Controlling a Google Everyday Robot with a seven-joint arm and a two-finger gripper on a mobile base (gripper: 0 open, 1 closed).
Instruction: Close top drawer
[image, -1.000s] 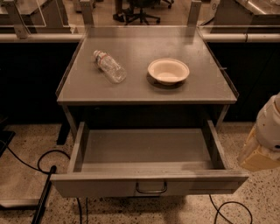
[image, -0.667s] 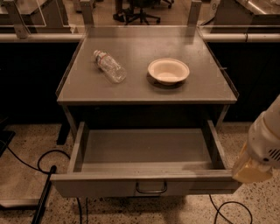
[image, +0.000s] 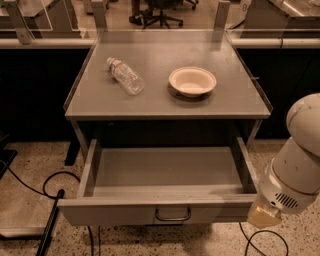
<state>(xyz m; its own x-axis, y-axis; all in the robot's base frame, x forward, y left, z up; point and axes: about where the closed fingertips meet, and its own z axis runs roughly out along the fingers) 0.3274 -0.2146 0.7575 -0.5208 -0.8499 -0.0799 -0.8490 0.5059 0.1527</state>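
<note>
1. Grey metal table (image: 165, 102): centre of the scene, standing on a speckled floor (image: 30, 165). Flat top with low raised rims on the left and right sides.
2. Top drawer (image: 165, 169): directly under the tabletop, pulled far out toward the near side and standing open. It is wide and shallow with grey walls. The flat front is its nearest part, with a small curved wire handle (image: 173, 216) at the centre.
3. Robot arm (image: 300, 165): white rounded segments coming in from the right edge, at the near right of the drawer.
4. Gripper (image: 263, 218): the beige end piece at the low tip of the arm, just beside the right end of the drawer front, at the near-right corner. It is shut. Cannot tell whether it touches the drawer, or whether it has hold of anything.
5. Bowl (image: 192, 81): cream, shallow and upright on the tabletop, right of centre.
6. Plastic bottle (image: 125, 76): clear, lying on its side on the tabletop, left of the bowl and apart from it. The cap end points to the far left.
7. Black cable (image: 50, 181): loops on the floor near the left of the drawer. A second cable (image: 260, 242) lies on the floor under the gripper.
8. Office chair (image: 161, 11): far side, beyond the table, only partly in view.
</note>
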